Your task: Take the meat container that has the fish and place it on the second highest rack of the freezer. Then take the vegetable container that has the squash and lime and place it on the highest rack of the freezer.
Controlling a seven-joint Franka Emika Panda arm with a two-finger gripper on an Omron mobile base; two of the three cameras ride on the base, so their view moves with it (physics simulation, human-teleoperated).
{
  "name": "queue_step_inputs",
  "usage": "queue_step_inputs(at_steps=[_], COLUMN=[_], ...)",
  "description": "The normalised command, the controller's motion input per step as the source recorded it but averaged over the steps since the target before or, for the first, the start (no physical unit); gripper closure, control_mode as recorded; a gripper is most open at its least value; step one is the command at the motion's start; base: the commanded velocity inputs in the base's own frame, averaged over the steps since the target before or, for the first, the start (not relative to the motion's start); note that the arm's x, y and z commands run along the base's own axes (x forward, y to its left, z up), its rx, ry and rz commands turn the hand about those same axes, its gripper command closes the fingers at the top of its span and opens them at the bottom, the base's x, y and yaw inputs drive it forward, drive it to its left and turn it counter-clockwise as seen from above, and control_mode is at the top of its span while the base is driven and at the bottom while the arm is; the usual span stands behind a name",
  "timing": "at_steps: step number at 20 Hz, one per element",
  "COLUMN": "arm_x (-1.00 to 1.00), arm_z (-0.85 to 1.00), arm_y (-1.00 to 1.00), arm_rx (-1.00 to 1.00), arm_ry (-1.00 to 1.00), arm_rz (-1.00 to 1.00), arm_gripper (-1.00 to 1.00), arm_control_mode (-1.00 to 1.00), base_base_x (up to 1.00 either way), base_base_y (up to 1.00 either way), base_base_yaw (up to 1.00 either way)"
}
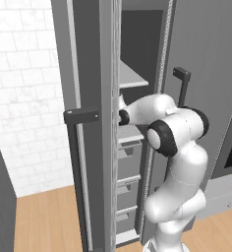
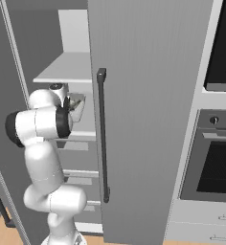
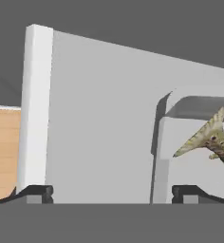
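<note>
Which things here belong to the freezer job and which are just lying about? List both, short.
Job: meat container, fish inside it, freezer rack, gripper with jaws open.

Just there: oven, drawers below it, tiled wall, wood floor.

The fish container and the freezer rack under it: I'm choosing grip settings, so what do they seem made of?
Fish container: apparently opaque, smooth, pale plastic; the fish shows through its open top. Freezer rack: a flat, matte light-grey slab with a white edge, possibly plastic or painted metal; the render leaves that open.
</note>
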Motion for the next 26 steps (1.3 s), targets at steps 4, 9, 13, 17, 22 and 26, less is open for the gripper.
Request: queue_step_inputs(at_steps=[4, 9, 13, 17, 22, 26], arm_x=[-0.97, -0.55, -0.42, -0.85, -1.00, -1.00], arm_z=[0.08, 0.84, 1.00, 0.88, 0.64, 0.67], arm_y=[-0.27, -0.25, -0.01, -0.02, -0.26, -0.25], arm_rx=[0.00, 0.00, 0.00, 0.01, 0.00, -0.16], arm_ry=[-0.10, -0.13, -0.15, -0.07, 0.00, 0.00], arm_rz=[0.02, 0.03, 0.11, 0.26, 0.34, 0.35], arm_gripper=[-1.00, -1.00, -1.00, -1.00, -1.00, -1.00], arm_control_mode=[-1.00, -1.00, -1.00, -1.00, -1.00, -1.00], base_base_x=[0.00, 0.00, 0.00, 0.00, 0.00, 0.00], base_base_y=[0.00, 0.00, 0.00, 0.00, 0.00, 0.00], base_base_yaw=[0.00, 0.00, 0.00, 0.00, 0.00, 0.00])
